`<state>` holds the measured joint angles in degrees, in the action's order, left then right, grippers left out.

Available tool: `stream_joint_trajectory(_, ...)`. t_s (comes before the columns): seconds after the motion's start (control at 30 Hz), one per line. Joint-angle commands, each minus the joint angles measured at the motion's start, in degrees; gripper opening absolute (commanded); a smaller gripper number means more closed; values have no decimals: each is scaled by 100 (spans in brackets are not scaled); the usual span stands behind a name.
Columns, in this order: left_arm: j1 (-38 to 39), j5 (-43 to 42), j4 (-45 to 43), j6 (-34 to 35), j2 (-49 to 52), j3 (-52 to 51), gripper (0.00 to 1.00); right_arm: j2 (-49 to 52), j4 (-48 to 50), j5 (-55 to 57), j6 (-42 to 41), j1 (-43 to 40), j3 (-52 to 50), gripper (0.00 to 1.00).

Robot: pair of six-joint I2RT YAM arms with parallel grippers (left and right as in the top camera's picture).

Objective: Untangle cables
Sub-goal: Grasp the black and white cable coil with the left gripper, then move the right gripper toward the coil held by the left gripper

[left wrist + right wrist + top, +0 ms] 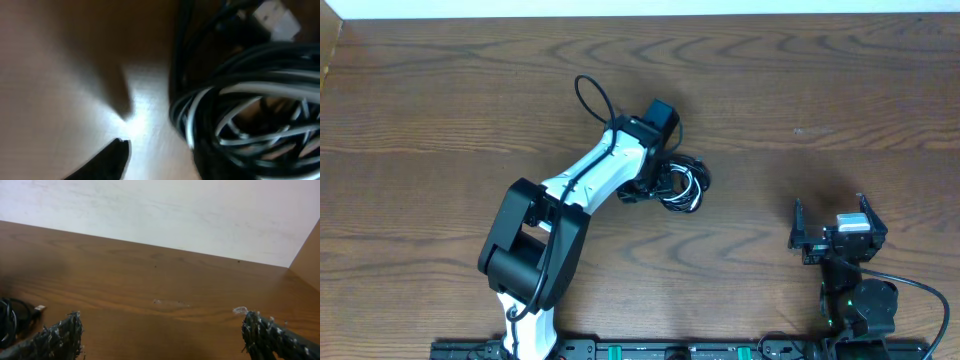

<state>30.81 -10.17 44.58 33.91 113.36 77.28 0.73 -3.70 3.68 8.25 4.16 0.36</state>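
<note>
The cables (686, 186) lie in one tangled bundle of black and white cords at the middle of the table. My left gripper (665, 187) is down at the bundle's left side. In the left wrist view the cables (240, 115) fill the right half, with a white plug (274, 19) at the top. One dark fingertip (112, 159) rests over bare table, apart from the bundle; the other finger is lost among the dark cords. My right gripper (832, 226) stands open at the right, far from the bundle, with nothing between its fingers (60, 337). The cables (12, 317) show at that view's left edge.
The left arm's own black wire (592, 100) loops up behind its wrist. A white wall (160, 215) rises beyond the table's far edge. Bare wood (820, 100) spreads around the bundle on all sides.
</note>
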Motion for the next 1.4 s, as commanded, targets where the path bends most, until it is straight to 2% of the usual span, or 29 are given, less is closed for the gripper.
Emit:
stream_joint_trajectory(0.0, -20, 302, -323, 26, 83, -184, 39, -13, -20, 46, 81, 55, -4, 99)
stream_joint_trajectory(0.1, -24, 518, -446, 24, 83, -208, 30, -13, -20, 46, 81, 55, -4, 99)
stream_joint_trajectory(0.13, -24, 693, -463, 24, 83, -208, 22, -13, -20, 46, 81, 55, -4, 99)
stream_joint_trajectory(0.2, -24, 990, -487, 22, 83, -208, 14, -13, -20, 46, 81, 55, -4, 99)
stream_joint_trajectory(0.3, -28, 1401, -509, -42, 83, -205, 15, -13, -20, 46, 81, 55, -4, 99)
stream_joint_trajectory(0.4, -74, 1311, -538, -535, 72, -173, 13, -13, -20, 46, 81, 55, -4, 99)
stream_joint_trajectory(0.57, -256, 570, -55, -1440, -83, 221, 12, -13, -15, 31, 76, 55, -4, 99)
stream_joint_trajectory(0.67, -391, 7, 273, -1506, -278, 520, 12, -13, -20, 22, -92, 55, -4, 99)
stream_joint_trajectory(0.83, -564, -1244, 317, -1458, -586, 568, 13, -13, 15, -345, -225, 55, -4, 99)
stream_joint_trajectory(0.9, -590, -1453, 343, -1276, -590, 568, 32, -13, 15, -876, -444, 55, -4, 99)
stream_joint_trajectory(0.97, -588, -1432, 382, -1128, -588, 505, 40, -13, 238, -1445, -595, 55, -4, 99)
stream_joint_trajectory(1.1, -562, -1405, 354, -892, -584, 232, 40, -13, 844, -2791, -699, 55, -4, 99)
stream_joint_trajectory(1.23, -527, -1040, 225, -804, -577, -127, 40, 9, 1121, -2883, -1482, 55, 179, 99)
stream_joint_trajectory(1.37, -522, -970, -61, -699, -566, -474, 40, 254, 1005, -2887, -1655, 55, 767, 99)
